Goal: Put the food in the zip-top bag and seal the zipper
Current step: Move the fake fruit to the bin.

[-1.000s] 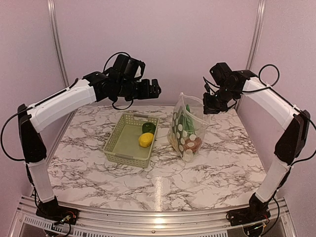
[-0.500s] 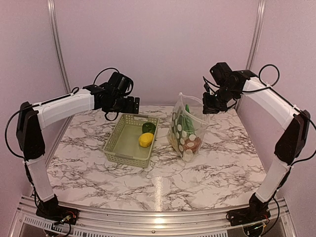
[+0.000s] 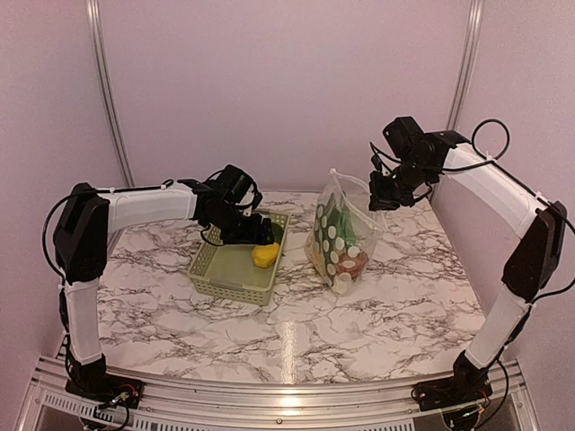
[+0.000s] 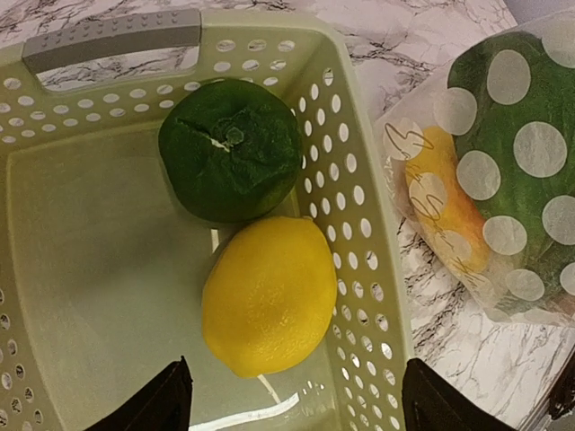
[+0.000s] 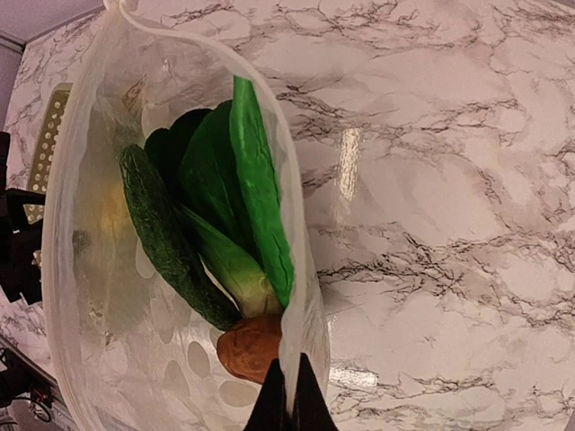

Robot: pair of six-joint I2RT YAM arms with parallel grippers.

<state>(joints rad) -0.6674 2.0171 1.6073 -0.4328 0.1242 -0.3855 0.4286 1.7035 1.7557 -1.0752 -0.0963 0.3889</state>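
Observation:
A yellow lemon [image 4: 269, 296] and a dark green round piece [image 4: 232, 148] lie in the pale green basket [image 4: 359, 180]. My left gripper [image 4: 296, 413] hangs open just above the lemon [image 3: 264, 255], with one fingertip on each side of it and nothing held. The polka-dot zip-top bag [image 3: 340, 235] stands upright with its mouth open. My right gripper [image 5: 289, 400] is shut on its rim and holds it up. Inside the bag lie a dark cucumber [image 5: 166, 238], a leafy green [image 5: 238, 197] and a brown round piece [image 5: 252, 346]. The zipper is too faint to make out.
The basket [image 3: 216, 269] sits left of the bag on the marble table [image 3: 296, 332], and its grey handle [image 4: 112, 36] is at the far end. The bag [image 4: 512, 162] lies close to the basket's right wall. Metal frame posts [image 3: 106, 90] stand at the back corners.
My left arm has swung down from high at the back to just over the lemon in the basket, and its jaws have narrowed a little. The right arm and the bag have not moved.

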